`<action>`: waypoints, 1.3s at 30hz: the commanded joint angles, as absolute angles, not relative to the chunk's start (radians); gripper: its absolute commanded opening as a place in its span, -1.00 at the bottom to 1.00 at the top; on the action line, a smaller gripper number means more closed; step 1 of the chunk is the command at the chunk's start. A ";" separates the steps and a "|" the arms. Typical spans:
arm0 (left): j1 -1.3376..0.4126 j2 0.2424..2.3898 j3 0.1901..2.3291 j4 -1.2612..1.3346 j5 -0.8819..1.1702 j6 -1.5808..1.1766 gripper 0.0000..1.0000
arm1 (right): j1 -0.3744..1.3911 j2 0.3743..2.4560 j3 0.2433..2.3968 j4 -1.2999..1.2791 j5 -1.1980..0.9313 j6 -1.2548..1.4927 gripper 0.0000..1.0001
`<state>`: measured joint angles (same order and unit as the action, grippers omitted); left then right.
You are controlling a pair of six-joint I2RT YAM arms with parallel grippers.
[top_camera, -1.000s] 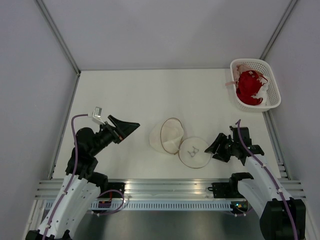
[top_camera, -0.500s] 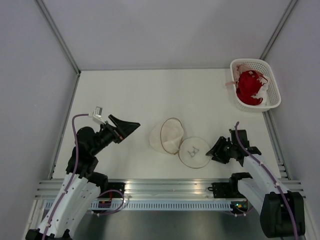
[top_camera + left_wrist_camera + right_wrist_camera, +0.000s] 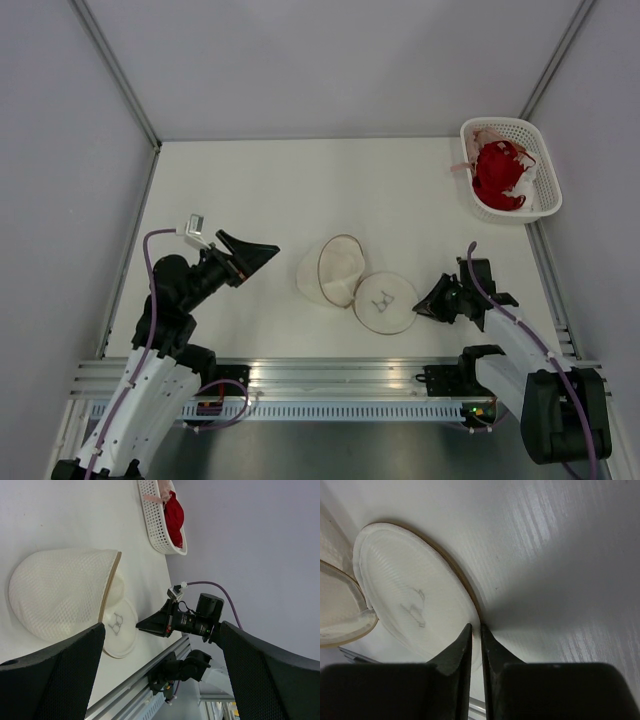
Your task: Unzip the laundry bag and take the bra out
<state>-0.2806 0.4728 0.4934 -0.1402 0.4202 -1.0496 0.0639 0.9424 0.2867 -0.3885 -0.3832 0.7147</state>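
Note:
The laundry bag [image 3: 325,272] lies unzipped mid-table, a whitish mesh dome with a brownish rim. Its round flap [image 3: 385,302], marked with a small bra drawing, lies flat beside it. My right gripper [image 3: 421,304] is low at the flap's right edge. In the right wrist view its jaws [image 3: 475,628] are pinched on the flap's [image 3: 410,600] brown rim. My left gripper [image 3: 266,250] is wide open and empty, raised left of the bag. The left wrist view shows the dome [image 3: 60,595] and the flap [image 3: 120,630]. No bra shows inside the bag.
A white lattice basket [image 3: 545,205] stands at the far right corner with a red garment [image 3: 497,175] in it; the basket also shows in the left wrist view [image 3: 162,535]. Grey walls close in the table on three sides. A metal rail [image 3: 330,375] runs along the near edge.
My right gripper has slid a little down and left to the flap's edge, its wrist dropping lower. The flap has shifted slightly toward the dome. The left arm has not moved.

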 commanded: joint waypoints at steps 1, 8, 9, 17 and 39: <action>-0.275 0.457 0.482 -0.127 0.417 -1.043 0.99 | 0.072 0.962 0.264 -0.373 -0.328 0.724 -0.72; -0.275 0.426 0.483 -0.155 0.407 -1.031 0.99 | 0.075 0.881 0.301 -0.422 -0.272 0.727 -0.99; -0.275 0.425 0.477 -0.155 0.407 -1.032 0.99 | 0.075 0.868 0.314 -0.432 -0.256 0.718 -0.99; -0.275 0.423 0.474 -0.146 0.419 -1.046 0.99 | 0.075 0.876 0.552 -0.466 -0.215 0.669 -0.99; -0.275 0.397 0.446 -0.155 0.416 -1.058 0.99 | 0.239 1.327 1.166 -0.342 -0.478 0.495 -0.99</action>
<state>-0.2806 0.4095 0.4599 -0.1627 0.4198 -1.0500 0.1806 1.2877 1.1076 -0.4061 -0.4084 0.5220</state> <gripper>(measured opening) 0.993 0.007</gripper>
